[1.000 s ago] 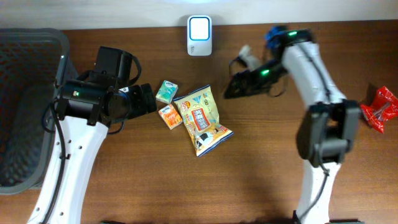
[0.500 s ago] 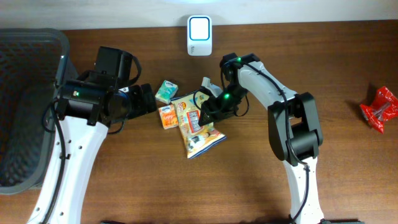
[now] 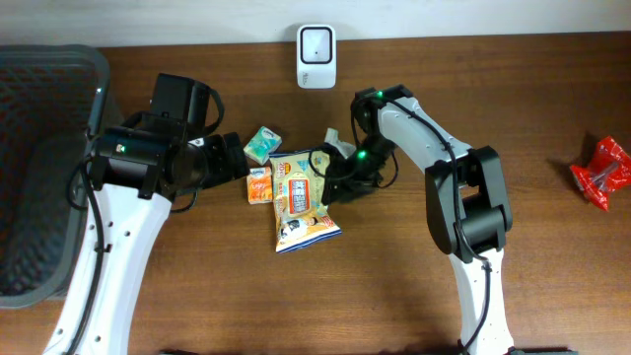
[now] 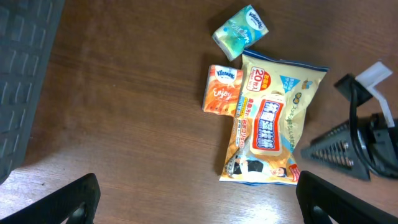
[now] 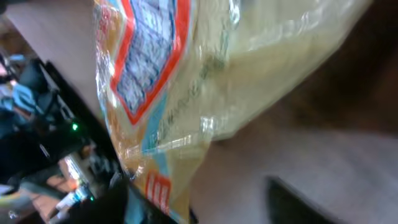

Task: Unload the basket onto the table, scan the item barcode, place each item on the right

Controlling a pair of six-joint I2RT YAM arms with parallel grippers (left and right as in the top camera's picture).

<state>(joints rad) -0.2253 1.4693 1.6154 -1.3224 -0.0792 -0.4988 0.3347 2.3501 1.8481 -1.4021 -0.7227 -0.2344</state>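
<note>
Yellow snack bag, one; tissue packs, two; left end effector spread; right end effector unclear.

Left arm: white tubular links, black joint housings, looped black cable, one green indicator light. Right arm: identical white links, black joints, two green indicator lights. Left gripper: matte black, blunt-tipped fingers.
</note>
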